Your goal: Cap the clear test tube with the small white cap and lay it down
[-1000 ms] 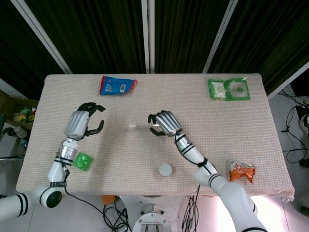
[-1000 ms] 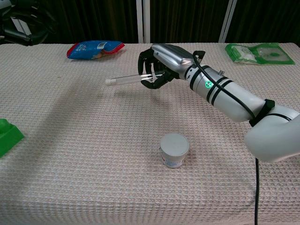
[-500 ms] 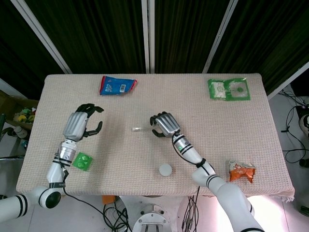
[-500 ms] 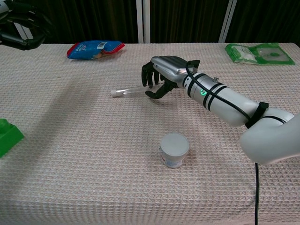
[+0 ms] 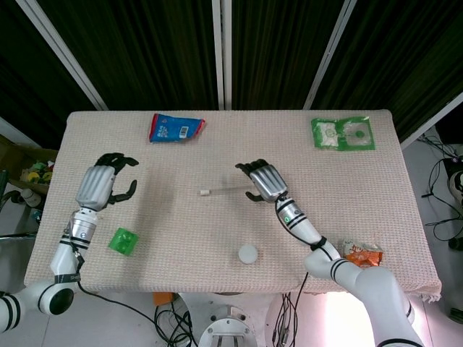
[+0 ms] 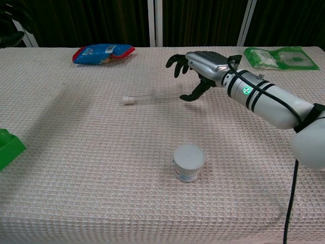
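- The clear test tube (image 6: 152, 97) lies flat on the woven tablecloth (image 6: 101, 168) near the middle of the chest view, with the small white cap (image 6: 127, 99) on its left end.
- In the head view the tube (image 5: 226, 190) shows as a thin pale line at centre frame, its capped end (image 5: 204, 193) pointing left.
- The right hand (image 6: 203, 68) hovers over the tube's bare end, fingers spread and holding nothing; its thumb tip looks very near the tube, though I cannot tell whether it touches.
- The left hand (image 5: 101, 186) sits at the left of the head view, above the cloth, fingers loosely curled apart and empty; in the chest view only a dark edge of it seems to show at the upper left corner.
- A green block (image 5: 123, 241) lies below the left hand, towards the lower left.
- A small white tub (image 6: 189, 162) stands at lower centre, well apart from the tube.
- A blue and red packet (image 5: 176, 127) lies at upper left, a green packet (image 5: 343, 134) at upper right, and an orange packet (image 5: 362, 254) at lower right.
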